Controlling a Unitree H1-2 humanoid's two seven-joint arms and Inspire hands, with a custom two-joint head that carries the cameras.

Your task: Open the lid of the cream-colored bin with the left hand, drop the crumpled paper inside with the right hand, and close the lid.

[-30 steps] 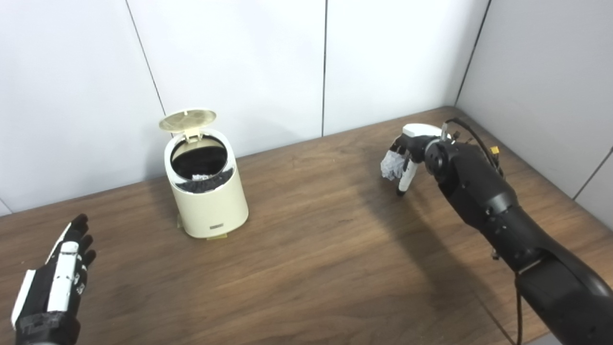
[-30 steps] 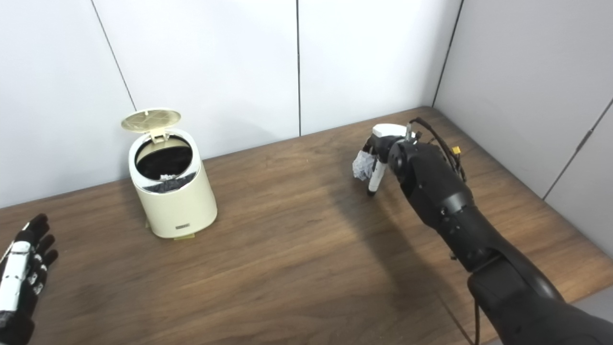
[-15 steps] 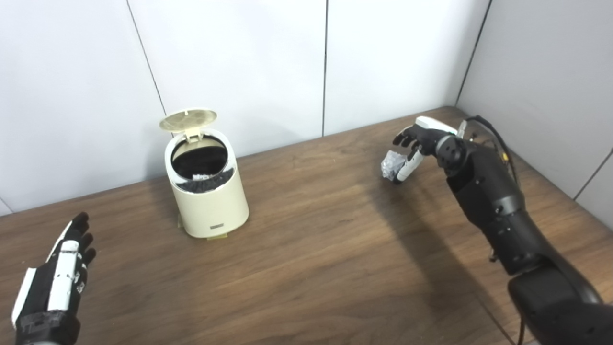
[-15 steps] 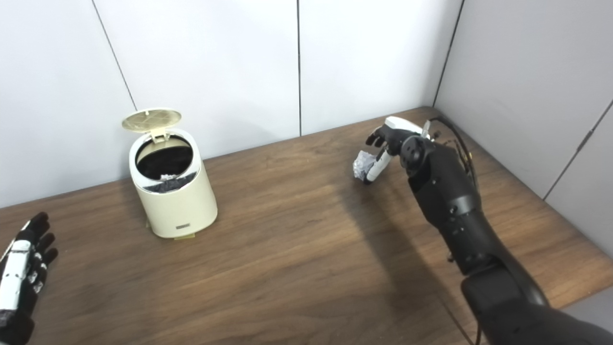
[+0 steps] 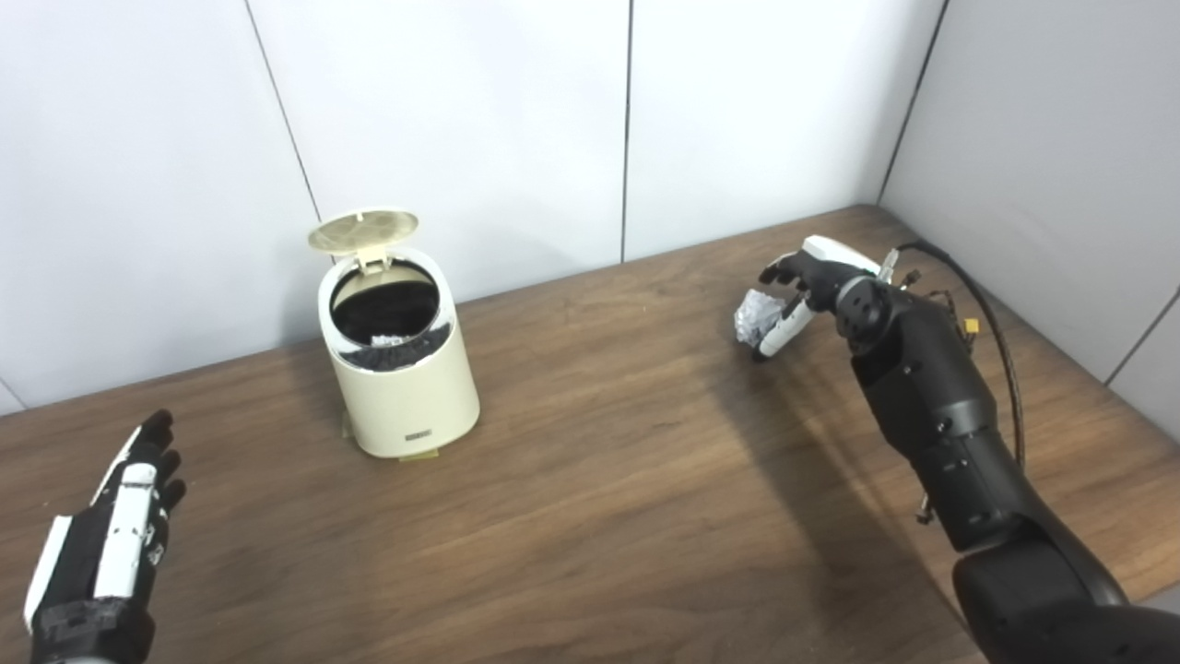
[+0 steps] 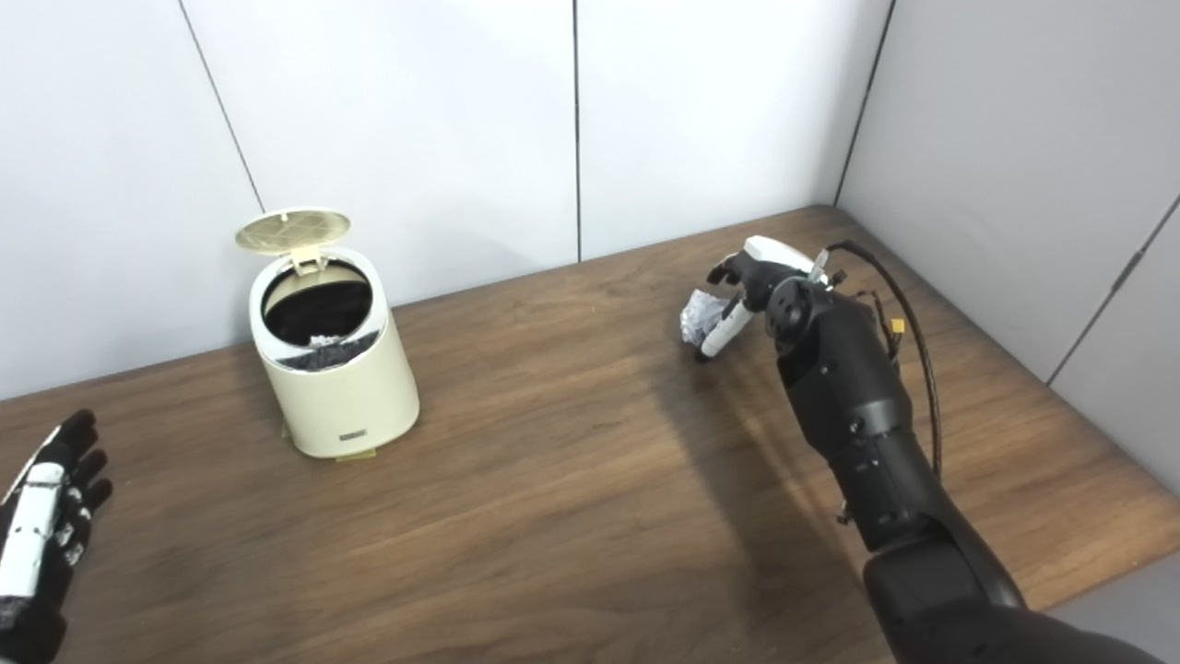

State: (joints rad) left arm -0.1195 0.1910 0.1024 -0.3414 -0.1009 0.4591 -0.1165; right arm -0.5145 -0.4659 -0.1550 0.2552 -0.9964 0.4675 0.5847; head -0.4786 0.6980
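I see my right hand [image 5: 804,281] near the table's [image 5: 590,516] far right corner, fingers spread, paper ball [image 5: 757,314] touching its thumb.

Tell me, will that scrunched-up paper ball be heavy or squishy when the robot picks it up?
Probably light: the crumpled paper is small and wrinkly, next to the right hand. It likely squishes a bit when squeezed, since it is full of folds. Its lumpy shape may wobble rather than roll far on the table.

Right hand [image 5: 800,277] opened around crumpled paper [image 5: 758,316].
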